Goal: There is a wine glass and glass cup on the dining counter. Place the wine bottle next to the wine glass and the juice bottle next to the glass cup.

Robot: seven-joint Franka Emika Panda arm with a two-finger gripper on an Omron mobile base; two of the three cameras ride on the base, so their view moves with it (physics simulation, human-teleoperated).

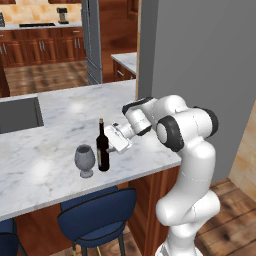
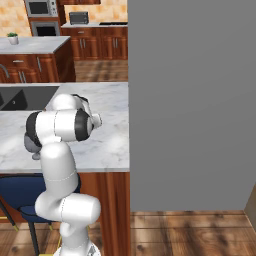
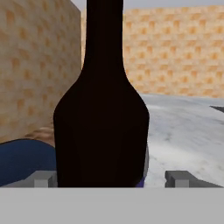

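Left base view: wine bottle point(image 1: 102, 149) stands upright on the worktop point(image 1: 50, 145), just right of the wine glass point(image 1: 84, 160), near the front edge. Hand point(image 1: 116, 138) sits right beside the bottle; hand view shows fingers point(image 3: 43, 179) spread apart either side of it, not clamping. Risk: pulling back off-line clips the bottle, tipping it into the glass.

Item count at the dining counter

One wine bottle point(image 1: 102, 150), one wine glass point(image 1: 85, 160), one dining counter point(image 1: 45, 155), two blue stools point(image 1: 97, 217), one sink basin point(image 1: 19, 115) set in the counter. Background: one microwave point(image 2: 38, 8), one toaster oven point(image 2: 79, 18), one potted plant point(image 2: 13, 38), one coffee machine point(image 1: 62, 15), one refrigerator point(image 1: 92, 40).
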